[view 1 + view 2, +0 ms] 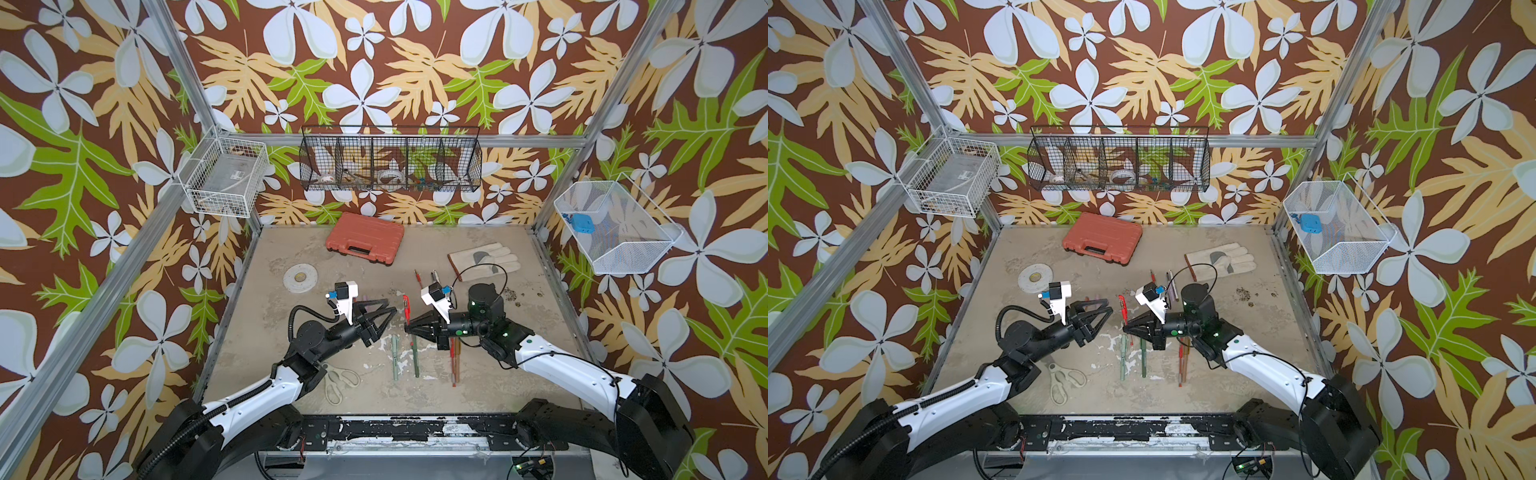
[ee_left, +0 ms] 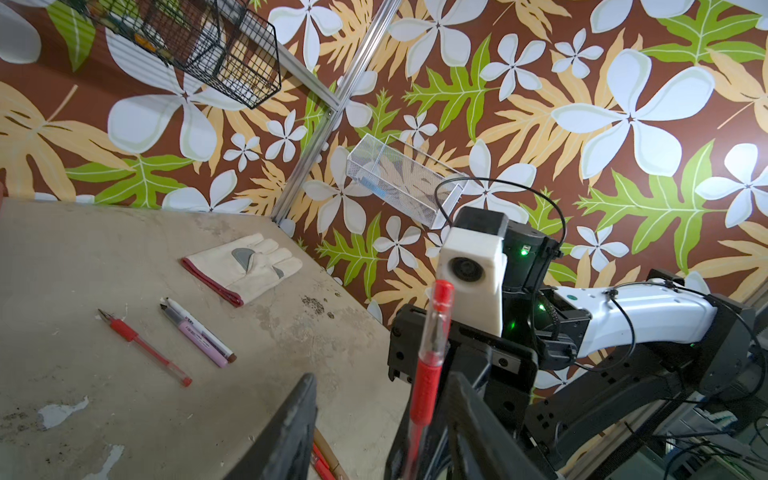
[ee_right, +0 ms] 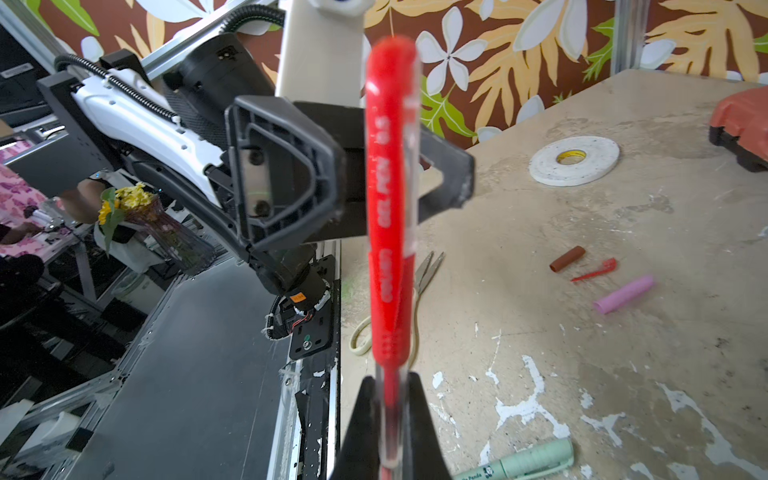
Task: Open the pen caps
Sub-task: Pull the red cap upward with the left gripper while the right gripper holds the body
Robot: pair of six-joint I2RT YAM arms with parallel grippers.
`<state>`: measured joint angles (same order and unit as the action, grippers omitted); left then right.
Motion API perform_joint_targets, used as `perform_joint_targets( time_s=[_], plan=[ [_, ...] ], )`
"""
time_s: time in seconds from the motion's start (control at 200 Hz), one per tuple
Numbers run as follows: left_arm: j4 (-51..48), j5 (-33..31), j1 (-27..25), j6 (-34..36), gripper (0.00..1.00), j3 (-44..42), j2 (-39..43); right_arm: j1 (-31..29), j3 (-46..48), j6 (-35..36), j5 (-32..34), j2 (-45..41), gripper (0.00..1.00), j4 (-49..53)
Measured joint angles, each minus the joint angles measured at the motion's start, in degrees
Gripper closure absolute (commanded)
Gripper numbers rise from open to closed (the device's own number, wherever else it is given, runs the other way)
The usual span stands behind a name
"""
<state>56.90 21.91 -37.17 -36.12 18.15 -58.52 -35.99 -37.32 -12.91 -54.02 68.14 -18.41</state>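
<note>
My right gripper (image 1: pixel 407 328) (image 3: pixel 388 386) is shut on a red pen (image 1: pixel 405 311) (image 2: pixel 428 386), which stands up from its jaws. The pen cap (image 2: pixel 442 291) (image 3: pixel 390 83) sits on the pen's free end. My left gripper (image 1: pixel 390 305) (image 2: pixel 382 378) is open just left of the pen. Its fingers (image 2: pixel 291 428) flank the pen in the wrist views without touching it. Loose brown (image 3: pixel 567 258) and pink (image 3: pixel 623 293) pen caps lie on the table behind it. Green pens (image 1: pixel 395 357) (image 1: pixel 415 357) lie below the grippers.
On the table are white-handled scissors (image 1: pixel 340 380), a tape roll (image 1: pixel 300 277), an orange case (image 1: pixel 365 237), a glove (image 1: pixel 484 257), an uncapped red pen (image 2: pixel 145 347), a pink pen (image 2: pixel 199 332) and red-brown pens (image 1: pixel 455 361). Wire baskets (image 1: pixel 390 160) hang on the walls.
</note>
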Motion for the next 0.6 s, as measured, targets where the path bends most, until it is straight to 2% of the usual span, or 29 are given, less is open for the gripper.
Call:
perform_joint_targets(
  time_s=[0.25, 0.596],
  plan=[
    [3.0, 3.8, 0.0, -1.1, 0.52, -0.3, 0.0, -1.6, -0.8, 1.7, -1.6, 1.0, 1.00, 0.9],
    [4.8, 5.2, 0.0, -1.1, 0.56, -0.6, 0.6, -1.7, -1.3, 2.1, -2.6, 2.9, 1.00, 0.8]
  ],
)
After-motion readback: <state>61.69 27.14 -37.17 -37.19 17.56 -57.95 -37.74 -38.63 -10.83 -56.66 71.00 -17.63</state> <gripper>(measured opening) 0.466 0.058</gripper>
